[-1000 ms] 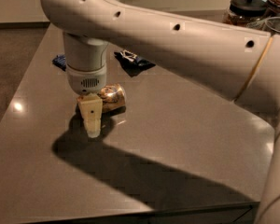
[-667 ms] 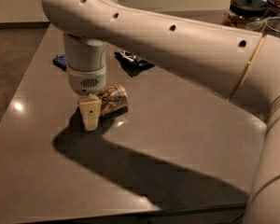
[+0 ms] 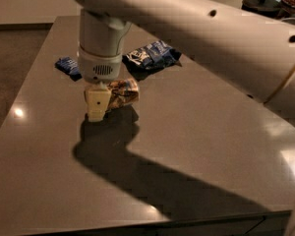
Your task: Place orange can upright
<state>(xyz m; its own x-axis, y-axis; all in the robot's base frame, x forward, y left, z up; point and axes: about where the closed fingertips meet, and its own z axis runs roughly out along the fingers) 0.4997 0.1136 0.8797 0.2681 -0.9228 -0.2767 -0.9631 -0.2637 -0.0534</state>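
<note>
Your claw hangs over the left middle of the counter, clenched on the orange can, which you can see tilted in its grip, not upright. A blue snack bag lies behind.

The one camera stands high off the near edge of the table, looking down and across it to the far edge; the orange can sits left of centre in mid-distance; the arm sweeps in from the right, large and close to the lens, above and behind the can; the gripper hangs at the can's left end, clamped on it; a blue snack bag lies beyond the can.
</note>
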